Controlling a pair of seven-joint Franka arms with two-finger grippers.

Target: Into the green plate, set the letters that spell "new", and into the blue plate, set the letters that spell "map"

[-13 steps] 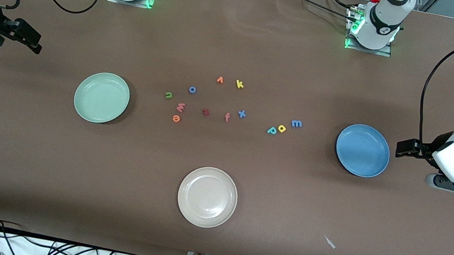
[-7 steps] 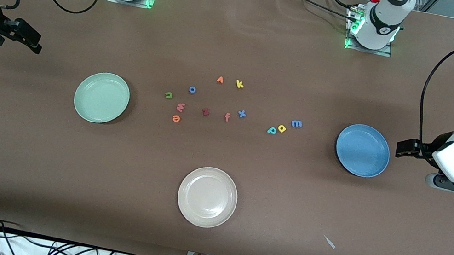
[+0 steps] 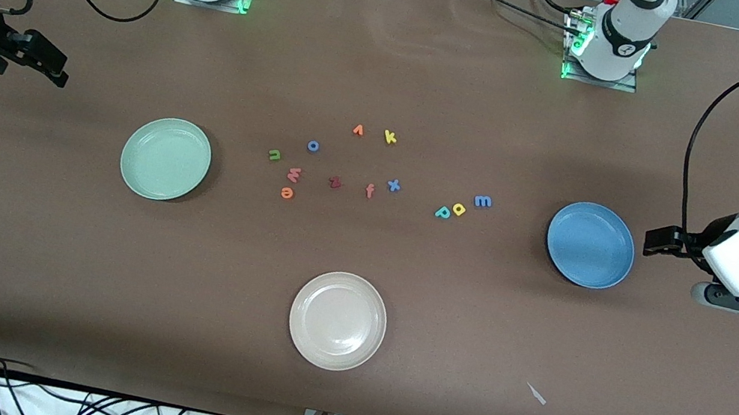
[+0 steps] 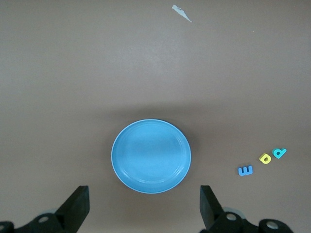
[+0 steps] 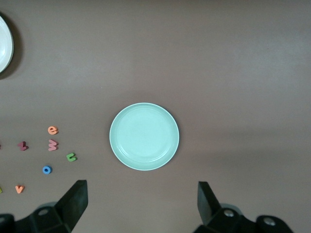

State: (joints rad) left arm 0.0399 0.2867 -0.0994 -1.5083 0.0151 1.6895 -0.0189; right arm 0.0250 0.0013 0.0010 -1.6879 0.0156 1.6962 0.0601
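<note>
Across the middle of the brown worktop lies a loose scatter of tiny foam letters, the only writing to be read. Toward the right arm's end sit the green "n", the pinkish-red "w" and the orange "e", close together and each apart from the others, near the green plate, which holds nothing. Toward the left arm's end the blue "m", the yellow "a" and the teal "p" form a short row; the "a" and "p" are just beside each other, and all three lie near the blue plate, which also holds nothing.

Between these groups lie a dark red "z", a salmon "f", a blue "x", a blue "o", an orange "v" and a yellow "k". A cream-white plate sits nearer the front camera than the letters, and a small pale scrap lies nearer still, toward the left arm's end.

The left claw hangs with its fingers wide, holding nothing, over the worktop just beside the blue plate, well apart from "m", "a" and "p". The right claw waits likewise, fingers wide and holding nothing, over the worktop at its own end, well apart from the green plate and from "n", "e" and "w".
</note>
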